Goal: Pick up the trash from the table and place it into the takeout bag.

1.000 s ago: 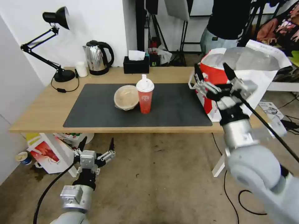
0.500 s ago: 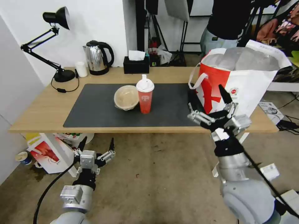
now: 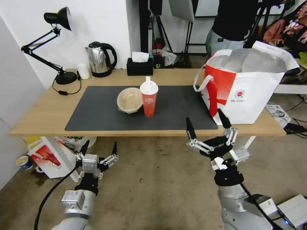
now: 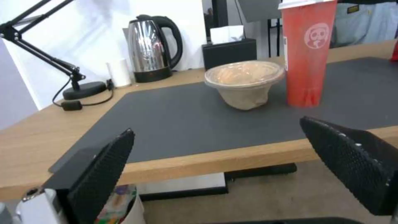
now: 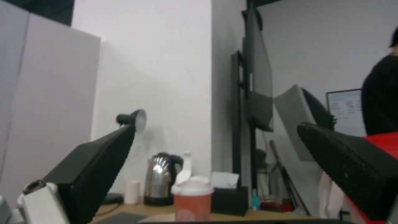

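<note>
The long wooden table (image 3: 44,111) has a big dark grey mat (image 3: 96,115) on top. At its right end stands the white-and-red takeout bag (image 3: 246,92), upright and open at the top, with shiny silver inside. One white loop handle hangs toward the mat.

Near the middle of the mat stands the red drink cup (image 3: 149,99) with its white lid. The beige round lidded container (image 3: 129,100) sits just beside it on the left, maybe touching it.

At the back of the table are a black desk lamp (image 3: 57,44), a silver kettle (image 3: 99,59), a black tissue box (image 3: 139,66) and a small white cup (image 3: 83,71).

The right gripper (image 3: 207,123) hangs in front of the table's edge, below the bag, with its jaws wide apart and nothing in them. The left gripper (image 3: 99,148) waits a little above table height, in front of the table's front edge, jaws apart and empty too.
</note>
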Controlling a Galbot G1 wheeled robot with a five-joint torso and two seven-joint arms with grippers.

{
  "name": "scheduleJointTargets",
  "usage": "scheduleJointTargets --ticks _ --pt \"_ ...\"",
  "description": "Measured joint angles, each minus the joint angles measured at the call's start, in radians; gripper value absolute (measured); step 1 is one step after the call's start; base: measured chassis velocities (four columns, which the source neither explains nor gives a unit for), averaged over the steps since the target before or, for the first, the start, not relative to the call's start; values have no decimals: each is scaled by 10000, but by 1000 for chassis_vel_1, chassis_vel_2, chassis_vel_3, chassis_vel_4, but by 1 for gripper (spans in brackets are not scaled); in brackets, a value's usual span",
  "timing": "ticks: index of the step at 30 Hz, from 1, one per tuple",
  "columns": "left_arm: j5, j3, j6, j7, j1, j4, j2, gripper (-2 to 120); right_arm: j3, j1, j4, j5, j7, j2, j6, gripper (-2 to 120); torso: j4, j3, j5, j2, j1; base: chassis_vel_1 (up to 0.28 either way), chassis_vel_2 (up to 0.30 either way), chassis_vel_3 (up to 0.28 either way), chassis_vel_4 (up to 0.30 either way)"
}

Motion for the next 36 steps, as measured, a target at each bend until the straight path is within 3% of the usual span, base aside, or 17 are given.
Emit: scheduleJointTargets --ticks 19,27,36 --pt "0 0 0 0 0 0 0 100 -855 273 -544 -29 -1240 -1431 667 100 0 0 0 0 0 0 0 0 0" --pt "0 0 0 0 0 0 0 100 -1017 157 -564 -61 -1149 -1369 657 100 0 0 -1 0 0 0 0 0 0" --pt "0 0 0 0 0 0 0 100 -1263 -508 -696 -363 17 -1150 415 100 0 0 -1 0 0 0 0 0 0"
